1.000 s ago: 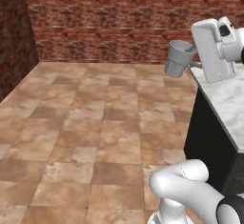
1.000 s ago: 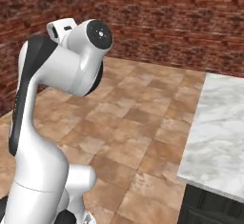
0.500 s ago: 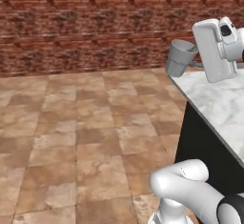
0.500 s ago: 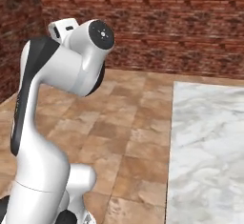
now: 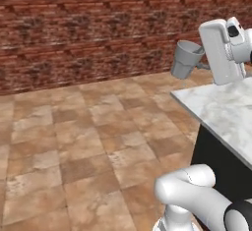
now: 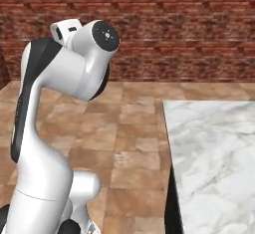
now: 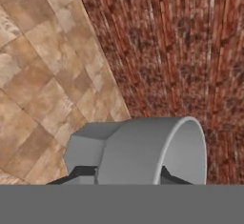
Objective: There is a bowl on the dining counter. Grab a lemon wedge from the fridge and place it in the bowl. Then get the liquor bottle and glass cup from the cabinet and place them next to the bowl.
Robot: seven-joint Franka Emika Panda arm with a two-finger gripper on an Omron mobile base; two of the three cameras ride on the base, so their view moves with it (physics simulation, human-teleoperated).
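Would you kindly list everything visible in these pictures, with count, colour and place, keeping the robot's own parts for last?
glass cup: one, grey, held tilted in the air just past the far left corner of the counter; seen close up in the hand view.
dining counter: one, white marble with grey veins on a dark base, right side of both base views.
floor: one, brown stone tiles, left of the counter.
brick wall: one, red-brown, behind the floor.
arm: one, white with dark joints, rising at lower left of the right base view.
pincer: one, shut on the glass cup, upper right of the left base view.
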